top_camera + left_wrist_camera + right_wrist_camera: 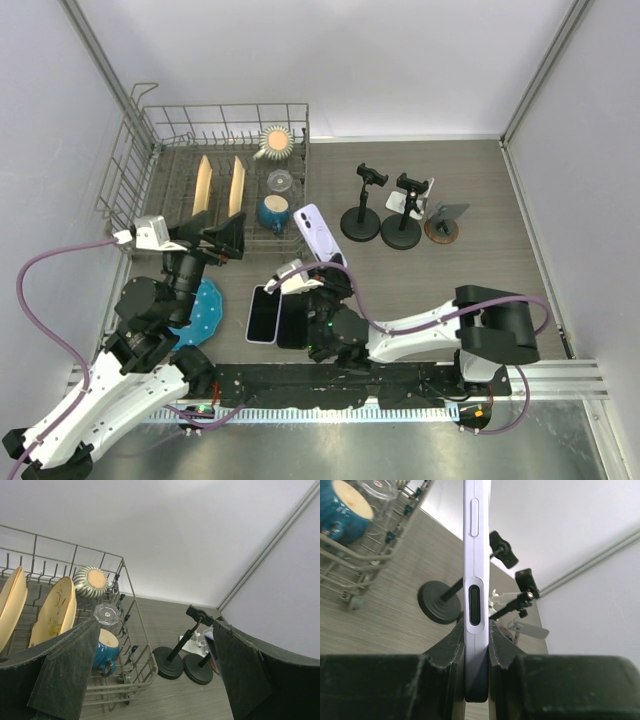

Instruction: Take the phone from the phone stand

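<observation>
Evidently the right gripper (476, 632) clamps the lilac phone (320, 236) by its flat faces for a secure carry, clear of the phone stands (361, 214); the left gripper (155, 675) gapes wide, idle.

Lilac phone (320, 235), blue mug (273, 212)

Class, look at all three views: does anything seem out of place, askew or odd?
Nothing looks spilled or broken. The lavender phone is tilted in mid-air, pinched edge-on between the right fingers. Two other phones lie flat on the table near the arms, not on the black stands.
</observation>
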`<state>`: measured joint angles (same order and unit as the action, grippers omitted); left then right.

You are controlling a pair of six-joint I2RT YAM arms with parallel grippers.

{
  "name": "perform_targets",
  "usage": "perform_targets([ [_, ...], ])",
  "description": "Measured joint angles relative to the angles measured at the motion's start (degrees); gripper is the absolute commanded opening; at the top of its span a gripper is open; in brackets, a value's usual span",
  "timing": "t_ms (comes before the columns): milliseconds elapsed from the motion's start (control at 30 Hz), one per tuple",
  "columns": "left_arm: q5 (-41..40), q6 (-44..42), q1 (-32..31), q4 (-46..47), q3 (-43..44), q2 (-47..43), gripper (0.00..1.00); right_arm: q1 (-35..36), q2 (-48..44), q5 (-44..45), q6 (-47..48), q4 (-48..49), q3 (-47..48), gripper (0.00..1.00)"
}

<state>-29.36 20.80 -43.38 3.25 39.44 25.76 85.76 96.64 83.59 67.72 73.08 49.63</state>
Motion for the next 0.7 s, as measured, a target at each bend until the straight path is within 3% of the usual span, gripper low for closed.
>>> perform_targets([
  [500,2.56,-0.72,0.02,0.24,-0.04,2.38,1.0,0.0,-22.32,3.5,1.16,0.24,-13.57,0.01],
  [600,3.04,-0.72,0.02,0.24,-0.04,2.95,1.0,-0.09,-27.5,2.49,-9.42,-4.33,-13.49,0.01],
  [700,3.52,-0.7,0.02,0.26,-0.04,3.39,1.0,-4.52,-32.35,-7.26,-28.55,-21.99,-10.6,0.01],
])
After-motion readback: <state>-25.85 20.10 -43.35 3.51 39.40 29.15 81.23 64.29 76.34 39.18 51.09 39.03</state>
